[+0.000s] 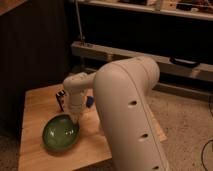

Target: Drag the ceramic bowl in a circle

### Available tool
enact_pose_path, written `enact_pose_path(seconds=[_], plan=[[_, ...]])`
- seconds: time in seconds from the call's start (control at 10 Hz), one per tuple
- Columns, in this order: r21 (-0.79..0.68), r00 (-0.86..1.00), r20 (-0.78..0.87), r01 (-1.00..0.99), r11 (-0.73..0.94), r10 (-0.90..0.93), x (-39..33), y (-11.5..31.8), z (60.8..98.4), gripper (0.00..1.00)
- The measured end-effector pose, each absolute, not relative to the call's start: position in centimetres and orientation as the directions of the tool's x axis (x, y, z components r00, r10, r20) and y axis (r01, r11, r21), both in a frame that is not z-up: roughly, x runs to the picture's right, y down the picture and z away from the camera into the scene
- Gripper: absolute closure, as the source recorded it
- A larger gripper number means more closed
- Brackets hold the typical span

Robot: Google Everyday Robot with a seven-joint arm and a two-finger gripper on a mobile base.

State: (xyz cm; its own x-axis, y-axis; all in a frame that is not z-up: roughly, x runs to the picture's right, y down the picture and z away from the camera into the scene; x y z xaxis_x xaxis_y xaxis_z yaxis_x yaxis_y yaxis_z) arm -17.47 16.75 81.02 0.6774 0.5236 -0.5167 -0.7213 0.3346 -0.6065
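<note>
I see my gripper [75, 122], lower left, fingers pinching the right rim of the round green ceramic bowl [58, 137].

We see the ceramic bowl [59, 135] in glossy green, faint ringed ridges inside. The gripper [75, 121], cream-white like the arm [125, 100], is closed on its right rim. The table [37, 102] is honey-coloured wood. Beside the arm shows a small blue thing [89, 101] — and the floor [185, 125] is speckled beige.
</note>
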Motion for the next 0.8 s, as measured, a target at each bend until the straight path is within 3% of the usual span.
enact_pose_path(seconds=[0.4,0.8], plan=[[-0.571,0.676,-0.465,-0.722,0.390,0.572,-16.9,11.2,74.6,1.00],[-0.521,0.644,-0.484,-0.756,0.397,0.593,-15.5,8.7,73.6,1.00]])
